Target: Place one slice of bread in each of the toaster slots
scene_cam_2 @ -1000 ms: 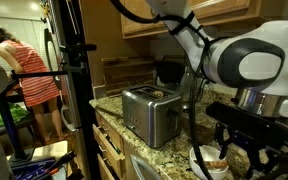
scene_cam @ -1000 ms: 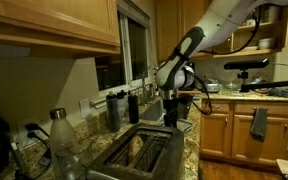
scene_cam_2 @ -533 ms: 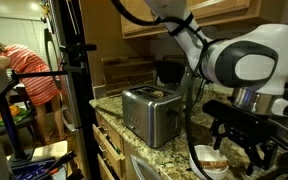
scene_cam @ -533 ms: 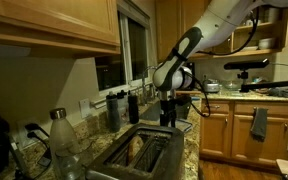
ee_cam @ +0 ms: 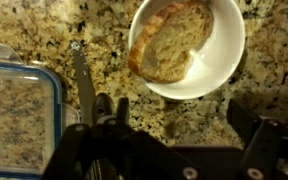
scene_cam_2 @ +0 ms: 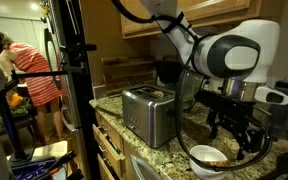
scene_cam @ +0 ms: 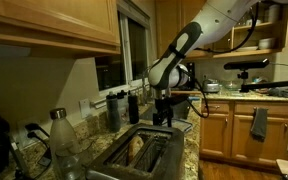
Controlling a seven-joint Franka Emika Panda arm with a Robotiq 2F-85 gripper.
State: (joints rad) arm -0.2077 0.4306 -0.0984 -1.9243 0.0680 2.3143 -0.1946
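**A:** Start us at the left. What have we got?

**B:** In an exterior view, a clear bottle (scene_cam: 62,140) stands upright by the back edge of the table (scene_cam: 189,150), close to the wall. Right beside it, up close, is the toaster (scene_cam: 124,165), shiny and boxy. The toaster slots (scene_cam: 157,154) run side by side along its top.

**A:** And the bread?

**B:** One bread slice (scene_cam: 136,147) stands in the slot nearer the bottle, pale tan and poking up. The slot next to it shows only dark.

**A:** Where's the arm?

**B:** Further right, beyond the toaster, the claw (scene_cam: 164,116) hangs pointing down toward the far end of the table. From this angle I cannot tell how its fingers stand.

**A:** Does the wrist view help?

**B:** It does! At the left, a container (ee_cam: 55,105) with a blue rim lies on the speckled granite. In the middle, the claw's two dark fingers (ee_cam: 106,112) are spread wide apart, with nothing between them but bare stone. Up and to the right sits a white bowl (ee_cam: 224,60), apart from the fingers. A second slice (ee_cam: 169,45) lies flat inside it, crust toward the left.

**A:** And from the side?

**B:** In an exterior view, the toaster (scene_cam_2: 149,115) stands by the table's front edge. The bowl (scene_cam_2: 209,157) rests well to its right along that same edge, with the claw hanging above it.
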